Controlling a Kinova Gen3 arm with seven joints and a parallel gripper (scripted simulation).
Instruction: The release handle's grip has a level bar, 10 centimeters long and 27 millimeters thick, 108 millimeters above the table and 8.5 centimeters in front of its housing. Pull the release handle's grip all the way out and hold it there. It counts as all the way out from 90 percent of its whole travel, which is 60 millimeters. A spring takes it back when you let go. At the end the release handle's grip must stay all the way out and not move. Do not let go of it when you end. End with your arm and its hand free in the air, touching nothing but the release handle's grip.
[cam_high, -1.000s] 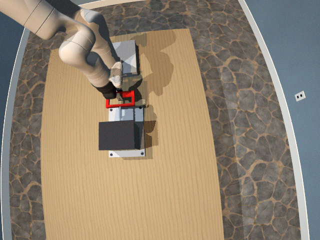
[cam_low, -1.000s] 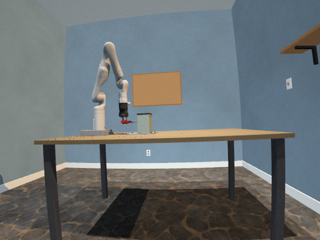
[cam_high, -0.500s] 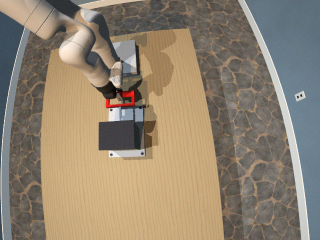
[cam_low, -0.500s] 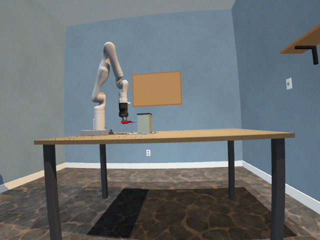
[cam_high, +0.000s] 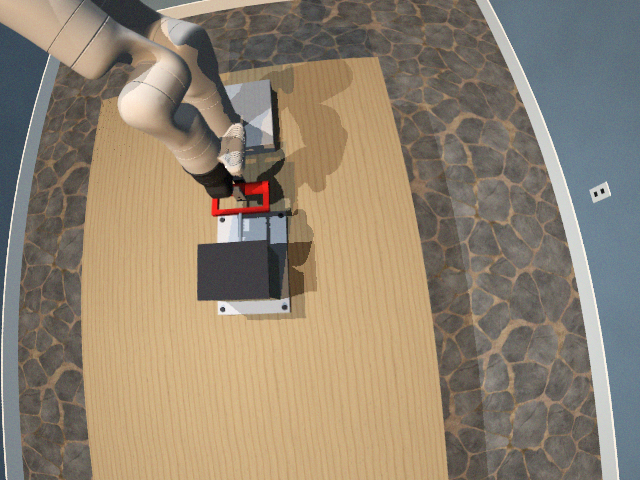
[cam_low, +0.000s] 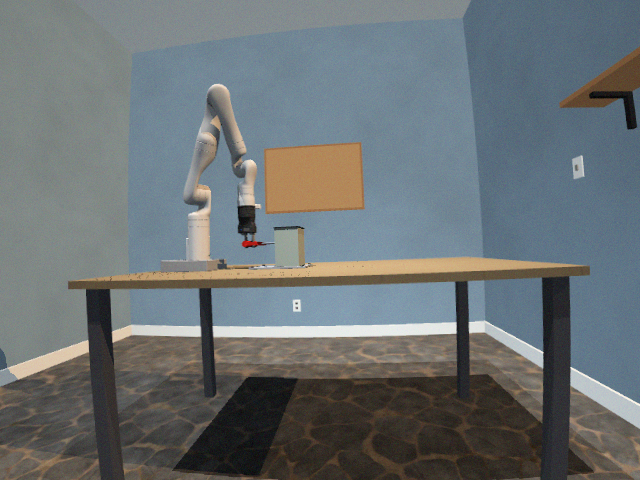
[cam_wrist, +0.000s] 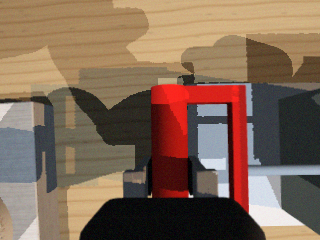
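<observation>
Arm base on the left, then gripper (cam_low: 247, 240) pointing down w/ jaws pinching the red grip (cam_low: 250, 243), which hangs above the table btwn base & housing (cam_low: 288, 246). Grip's bar runs crosswise to its rod (cam_low: 266, 242), so I reckon any more pull goes leftward, away from housing.

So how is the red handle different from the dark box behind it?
The red handle is a thin, open rectangular frame; the dark box is a solid block, much bulkier. The handle hangs above the table, pinched by the gripper on its thick bar; the box stands upright on a grey plate, untouched. The handle sits out in front of the box, joined to it by a slim rod. Both belong to one fixture on the wooden table.
</observation>
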